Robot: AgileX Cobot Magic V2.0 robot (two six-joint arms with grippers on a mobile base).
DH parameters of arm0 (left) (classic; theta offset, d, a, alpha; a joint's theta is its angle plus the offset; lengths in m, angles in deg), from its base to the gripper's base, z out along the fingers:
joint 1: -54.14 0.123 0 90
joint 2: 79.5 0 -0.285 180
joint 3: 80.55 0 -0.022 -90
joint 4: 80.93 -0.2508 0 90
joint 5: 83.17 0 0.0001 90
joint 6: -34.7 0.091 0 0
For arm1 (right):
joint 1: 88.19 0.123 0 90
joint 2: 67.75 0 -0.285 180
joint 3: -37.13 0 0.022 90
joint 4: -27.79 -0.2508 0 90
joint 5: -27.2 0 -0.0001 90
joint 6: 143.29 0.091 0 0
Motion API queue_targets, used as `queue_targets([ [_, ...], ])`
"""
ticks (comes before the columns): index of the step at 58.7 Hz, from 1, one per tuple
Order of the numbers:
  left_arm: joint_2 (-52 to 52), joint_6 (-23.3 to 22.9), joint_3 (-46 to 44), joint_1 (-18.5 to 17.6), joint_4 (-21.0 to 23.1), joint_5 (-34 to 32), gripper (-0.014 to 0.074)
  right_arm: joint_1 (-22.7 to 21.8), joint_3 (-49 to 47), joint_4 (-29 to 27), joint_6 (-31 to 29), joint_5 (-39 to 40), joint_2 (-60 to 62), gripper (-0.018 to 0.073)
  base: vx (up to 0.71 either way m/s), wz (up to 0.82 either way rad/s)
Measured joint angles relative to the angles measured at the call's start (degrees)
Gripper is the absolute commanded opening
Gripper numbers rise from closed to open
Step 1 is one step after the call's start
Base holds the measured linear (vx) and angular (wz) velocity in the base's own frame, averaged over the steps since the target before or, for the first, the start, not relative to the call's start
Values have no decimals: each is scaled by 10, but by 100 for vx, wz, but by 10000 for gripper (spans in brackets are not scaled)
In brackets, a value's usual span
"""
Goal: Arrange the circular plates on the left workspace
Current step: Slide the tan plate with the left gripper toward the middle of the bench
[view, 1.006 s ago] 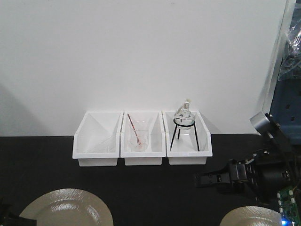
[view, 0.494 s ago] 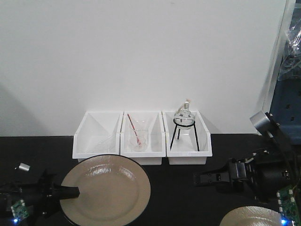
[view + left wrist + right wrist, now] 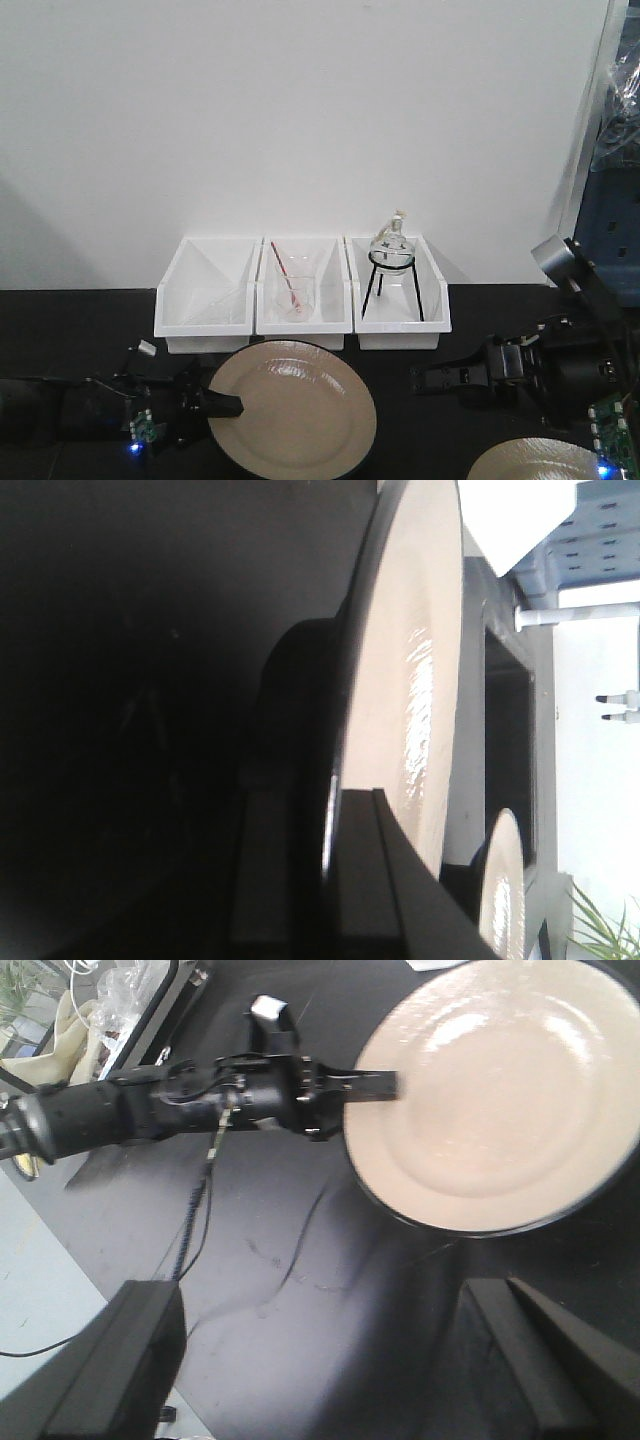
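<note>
Shifted rightward, plate (image 3: 300,405) fronts white bins (image 3: 303,293); left fingers (image 3: 228,404) pinch its rim, likely slick and breakable; right fingers (image 3: 540,1350) gape empty.

Rear: white bins (image 3: 303,300) wall off the back.
Centre: plate (image 3: 293,405), just before the bins.
Passage: bare countertop (image 3: 400,430) between plate and right gripper (image 3: 420,381).

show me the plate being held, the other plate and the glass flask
held plate (image 3: 300,405): front view, centre of face
other plate (image 3: 532,462): front view, visible face
glass flask (image 3: 391,247): front view, bulb
</note>
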Motion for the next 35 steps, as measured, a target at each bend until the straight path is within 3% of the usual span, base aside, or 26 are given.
queue_targets([
  [11, -43, -10, -50, -24, 6, -8, 8, 0, 0, 0, -1, 2, 0, 594, 0, 0],
  [19, -52, -11, -60, -34, 14, -17, 68, 0, 0, 0, -1, 2, 0, 594, 0, 0],
  [35, -52, 18, -61, -34, 18, -17, 426, 0, 0, 0, -2, 2, 0, 594, 0, 0],
])
